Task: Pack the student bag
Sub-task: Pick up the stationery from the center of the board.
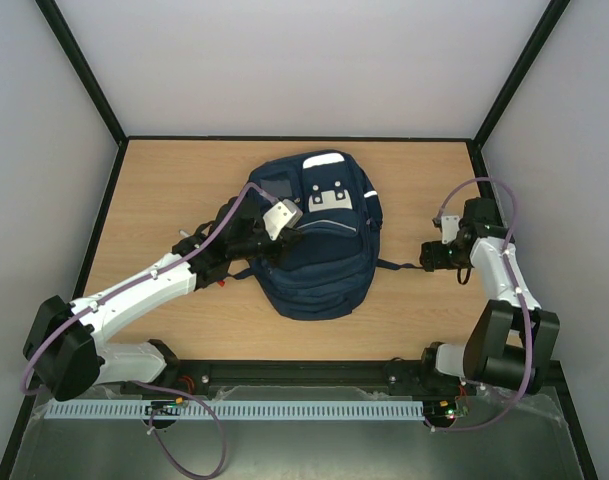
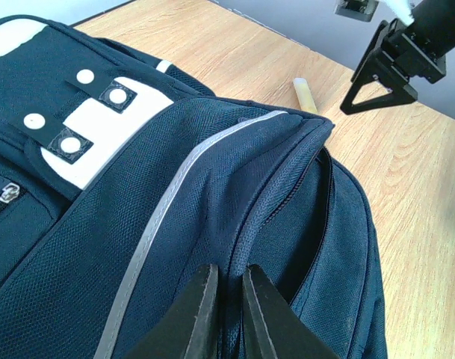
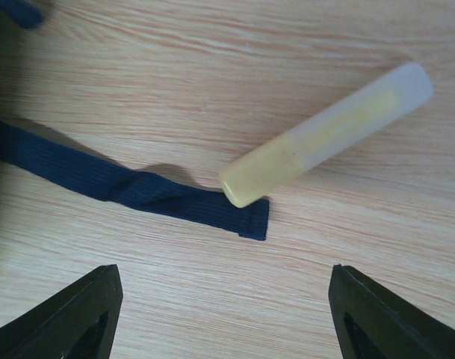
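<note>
- Your left end effector (image 2: 228, 268) has its jaws pressed together, pinching a ridge of fabric on the student bag (image 1: 319, 255) beside the open zip slit (image 2: 320, 194).
- Your right end effector (image 3: 221, 273) is spread and empty, hovering over a yellowish tube (image 3: 324, 134) and the loose strap end (image 3: 175, 198) on the bench (image 1: 184, 180).
- The bag lies mid-bench, front face up, touching only the left end effector.
- Expect soft, limp cloth: it will likely sag and fold rather than lift as one piece. It is probably light, and the mesh weave should not be slippery.
- Hold it by the stitched zip rim or a strap, not by a flat panel.
- Its long axis runs near-to-far, with the pale-patched end towards the far edge.
</note>
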